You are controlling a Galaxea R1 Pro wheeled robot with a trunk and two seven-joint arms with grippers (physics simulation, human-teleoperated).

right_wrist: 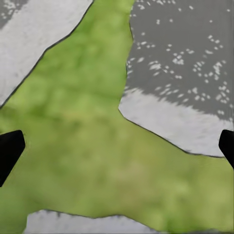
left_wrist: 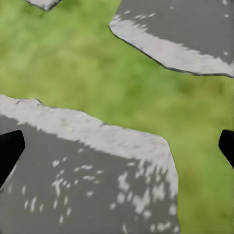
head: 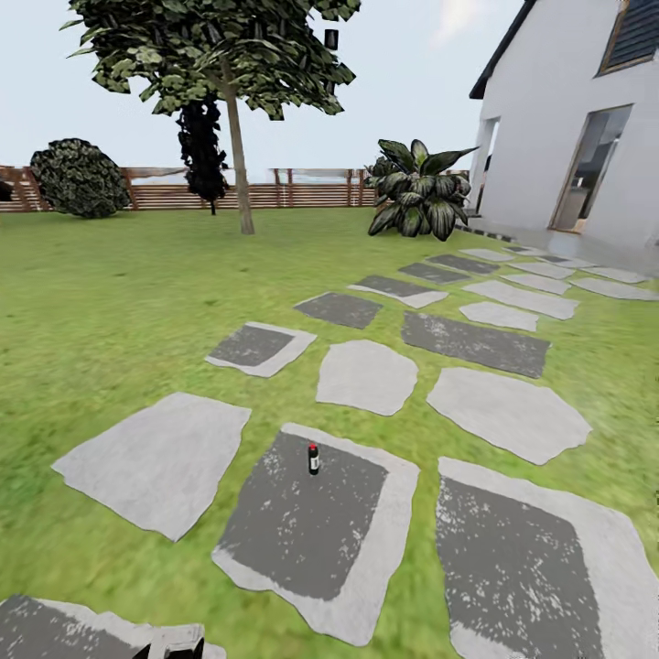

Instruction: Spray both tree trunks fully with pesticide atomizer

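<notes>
- While the robot faces the lawn (head: 119, 311), the head view runs left to right: round dark bush (head: 81, 178) by the wooden fence (head: 275, 194), black-leaved tree (head: 202, 146) in front of the fence, then one tall tree (head: 220, 46) with a bare grey-beige trunk (head: 238, 156) standing on the grass.
- Right of that trunk: broad-leaved plant (head: 419, 190), then the white house (head: 577, 119) with a glass door (head: 590, 169).
- Stepping stones (head: 366, 373) run from the near ground toward the house.
- Pesticide atomizer (head: 313, 458): upright on the dark face of a near paving slab (head: 311, 540), centre of the head view, well apart from the tree trunk. Small dark bottle, red top.
- Dark bits of the robot show at the bottom edge of the head view, left of centre; can't tell which part.
- Left gripper (left_wrist: 117, 146): spread wide, finger tips at the frame edges, nothing between them; hangs over a grey slab edge (left_wrist: 97, 175) and grass.
- Right gripper (right_wrist: 117, 146): likewise wide apart and empty, over grass (right_wrist: 87, 141) between three slabs.
</notes>
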